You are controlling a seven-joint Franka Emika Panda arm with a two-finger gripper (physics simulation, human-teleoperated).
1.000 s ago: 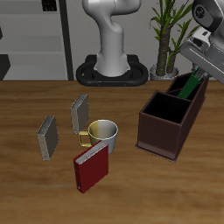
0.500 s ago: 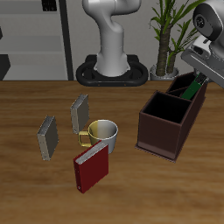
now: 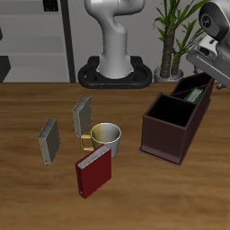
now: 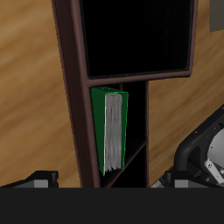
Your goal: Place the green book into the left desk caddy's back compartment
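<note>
Plainly looking at a released tool (image 3: 207,75): fingers (image 4: 33,179) spread wide, gripping nothing, hanging just above the far end of the right desk caddy

Straight below the tool, find the green book (image 4: 112,131), apart from both fingers and already down inside the back compartment (image 4: 136,118). Standing there on edge, with white page edges turned up towards the tool and a bright green cover on either side. Long axis running along the caddy's length, the same way as the outer wall that the book hugs. Leaning a little in the exterior view, with only its upper part (image 3: 191,91) peeping over the rim. Hard to tell whether touching the slanted divider (image 4: 131,160) or merely beside it.

Judging by this, placement looks done. No reaching or closing called for next, only a straight lift up and away, keeping the fingers clear of the caddy's walls and of the book's top edge.

Farther along the caddy, towards the table's front edge, note the plain square section (image 4: 136,35), black inside and holding nothing visible. Well apart on the table (image 3: 36,198), towards the middle, see a white mug (image 3: 105,137), a dark red book (image 3: 93,171) propped just before it, and two grey books (image 3: 48,141) (image 3: 82,116) standing beside it
</note>
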